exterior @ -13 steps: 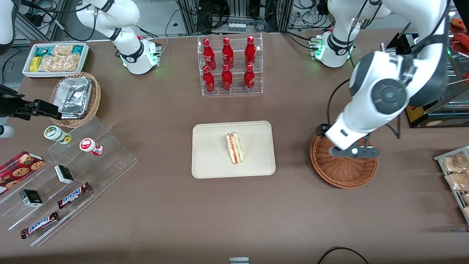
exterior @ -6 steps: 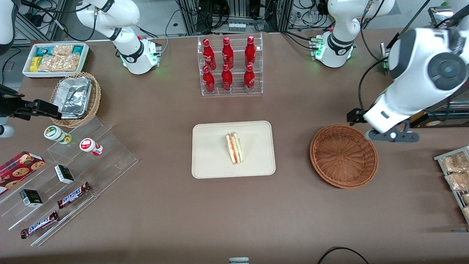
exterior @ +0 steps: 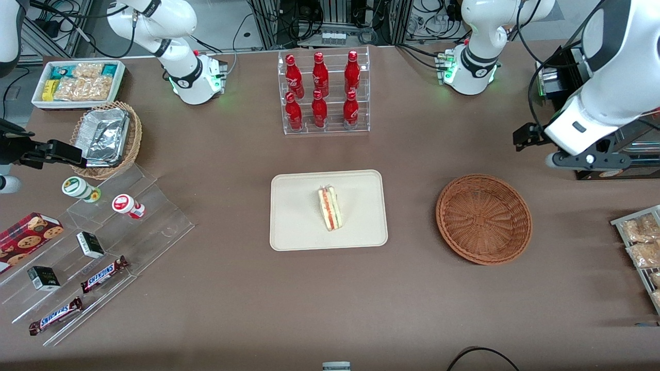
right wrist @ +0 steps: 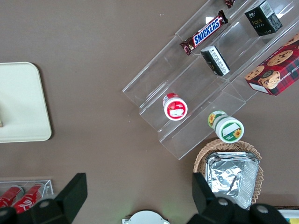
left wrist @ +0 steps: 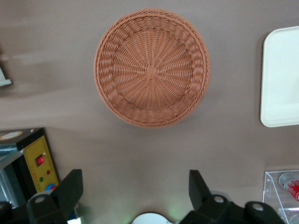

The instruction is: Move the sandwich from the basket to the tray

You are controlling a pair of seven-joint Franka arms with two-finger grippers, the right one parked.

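**A:** Front view first: where is the sandwich [exterior: 330, 208]?

**B:** It lies on the tray [exterior: 294, 226], close to the tray's middle, its striped cut edge of red, orange and green showing. The tray sits mid-tabletop [exterior: 232, 288].

**A:** And the basket [exterior: 483, 219]?

**B:** At about three o'clock from the tray, well apart from it, toward the working arm's end of the tabletop. Nothing lies in it; the woven bottom shows all the way across.

**A:** The tool?

**B:** The tool [exterior: 588, 159] hangs above the tabletop at roughly one o'clock from the basket, farther from the front camera than the basket and clear of its rim. It touches nothing.

**A:** Are its fingers apart?

**B:** Yes. In the left wrist view the tool [left wrist: 135, 193] has its two dark fingers [left wrist: 70, 189] spread wide with bare tabletop between them, holding nothing. The basket [left wrist: 152, 73] fills much of that view, and a corner of the tray [left wrist: 280, 79] shows too.

**A:** Anything else around?

**B:** At twelve o'clock from the tray stands a clear rack of red bottles [exterior: 322, 93]. Toward the parked arm's end are a lighter basket of foil packs [exterior: 105, 139], a white box of snacks [exterior: 78, 82], and a stepped clear stand [exterior: 103, 252] carrying chocolate bars [exterior: 103, 274], small dark boxes and two little pots.
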